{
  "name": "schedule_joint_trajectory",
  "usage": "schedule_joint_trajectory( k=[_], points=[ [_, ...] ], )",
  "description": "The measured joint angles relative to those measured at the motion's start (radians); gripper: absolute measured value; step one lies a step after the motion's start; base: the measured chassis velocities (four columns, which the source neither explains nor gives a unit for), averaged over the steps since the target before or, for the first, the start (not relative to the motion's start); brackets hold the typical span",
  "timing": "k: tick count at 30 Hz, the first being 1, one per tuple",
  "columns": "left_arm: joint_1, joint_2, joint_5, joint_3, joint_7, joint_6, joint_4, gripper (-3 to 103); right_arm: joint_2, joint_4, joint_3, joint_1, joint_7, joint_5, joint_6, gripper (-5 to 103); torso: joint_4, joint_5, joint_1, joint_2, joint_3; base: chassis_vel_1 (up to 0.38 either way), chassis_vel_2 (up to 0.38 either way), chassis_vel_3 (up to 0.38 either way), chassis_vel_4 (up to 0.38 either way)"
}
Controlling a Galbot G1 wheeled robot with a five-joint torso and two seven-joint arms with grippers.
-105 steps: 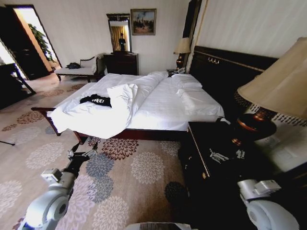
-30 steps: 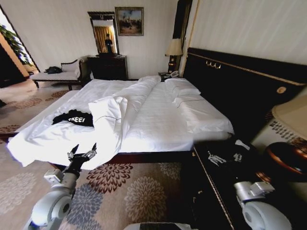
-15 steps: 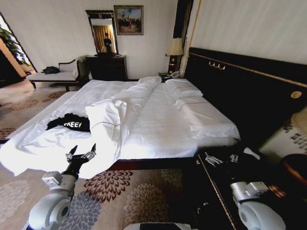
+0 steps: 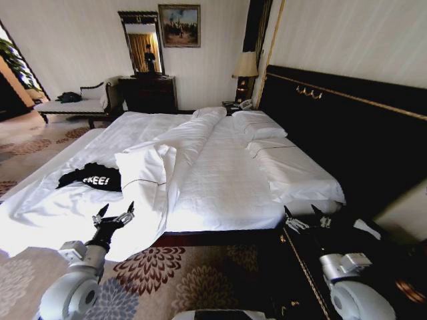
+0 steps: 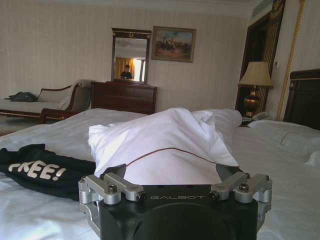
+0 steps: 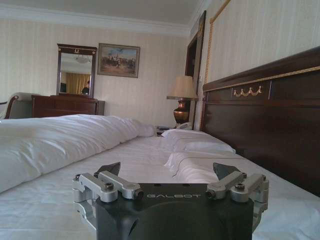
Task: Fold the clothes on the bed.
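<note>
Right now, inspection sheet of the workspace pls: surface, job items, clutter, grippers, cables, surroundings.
Surface: bed, white sheets, duvet bunched down the middle.
Job's things: black T-shirt crumpled on the bed, beside the duvet fold, unfolded.
Clutter: nothing seen on the bed besides pillows.
Grippers: left gripper open, at the bed's near edge, short of the shirt; right gripper open, at the near corner by the headboard.
Cables: nothing seen.
Surroundings: lamp, dresser, bench, patterned carpet.

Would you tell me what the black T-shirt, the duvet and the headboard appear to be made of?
The black T-shirt looks like soft matte knit fabric: it lies slumped and creased, with white printed lettering. The duvet seems padded white cloth, probably cotton, holding puffy folds. The headboard looks like dark polished wood with a slight sheen and gold-coloured trim, though veneer is possible.
</note>
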Motion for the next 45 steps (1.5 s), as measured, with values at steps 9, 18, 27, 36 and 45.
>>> schedule_joint_trajectory(
  k=[9,18,27,36,45],
  points=[
    [0.002,-0.012,0.003,0.003,-0.002,-0.009,0.002,100,-0.003,-0.007,-0.015,0.020,0.011,-0.004,-0.007,100,0.0001,-0.0002,0.000,0.000,0.000,-0.012,0.114,0.014,-0.119],
    [0.018,-0.002,0.008,0.000,0.007,-0.012,0.003,100,-0.004,-0.017,-0.031,0.032,0.021,-0.012,-0.013,100,0.0000,0.0001,0.000,0.000,0.000,0.030,0.162,-0.022,-0.152],
    [0.019,0.002,0.017,0.000,0.007,-0.012,0.000,100,-0.008,-0.026,-0.049,0.055,0.035,-0.012,-0.013,100,0.0000,-0.0001,0.000,0.000,0.000,0.061,0.180,-0.059,-0.191],
    [0.015,0.011,0.027,0.002,0.007,-0.011,0.002,100,-0.001,-0.031,-0.059,0.052,0.037,-0.024,-0.011,100,0.0000,-0.0001,0.000,0.000,0.000,0.073,0.193,-0.067,-0.182],
    [-0.004,0.018,0.032,0.009,0.002,-0.006,0.001,100,-0.006,-0.029,-0.057,0.056,0.041,-0.030,-0.009,100,0.0001,-0.0001,0.000,0.000,0.000,0.068,0.190,-0.054,-0.205]
  ],
)
